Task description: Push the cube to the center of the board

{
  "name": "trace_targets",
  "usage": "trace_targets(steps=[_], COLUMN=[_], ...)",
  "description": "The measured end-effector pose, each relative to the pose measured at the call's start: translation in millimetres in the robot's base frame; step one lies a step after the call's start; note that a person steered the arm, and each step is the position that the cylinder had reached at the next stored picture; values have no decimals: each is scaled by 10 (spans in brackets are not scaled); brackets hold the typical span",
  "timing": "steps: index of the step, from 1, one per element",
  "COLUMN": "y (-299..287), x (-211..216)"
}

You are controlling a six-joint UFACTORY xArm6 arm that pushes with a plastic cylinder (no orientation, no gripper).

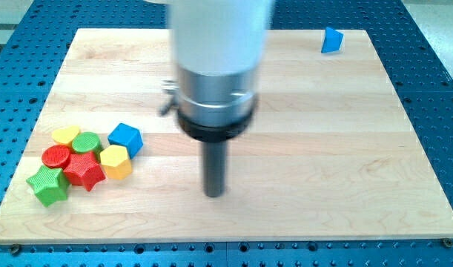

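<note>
My tip (214, 193) rests on the worktop (322, 148), lower centre of frame. The blue cube (125, 138) sits well apart at lower left; no jaws are visible.

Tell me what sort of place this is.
Probably a robotics lab bench: a wooden board lies on a blue perforated table, my tip rests on the board, right of clustered toy blocks including the blue cube.

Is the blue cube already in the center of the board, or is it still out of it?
Out of it. The blue cube sits at the view's left beside the block cluster; my tip is to its right, apart.
</note>
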State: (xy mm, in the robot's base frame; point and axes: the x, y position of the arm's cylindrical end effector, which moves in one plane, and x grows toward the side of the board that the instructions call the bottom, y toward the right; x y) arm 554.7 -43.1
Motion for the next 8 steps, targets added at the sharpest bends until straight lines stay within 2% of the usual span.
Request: trace_targets(steps=[1,3,5,6,7,8], y=[-778,-1148,-1021,-1059,-1556,-1621], x=[-70,-490,-1146,-912,-952,-1353])
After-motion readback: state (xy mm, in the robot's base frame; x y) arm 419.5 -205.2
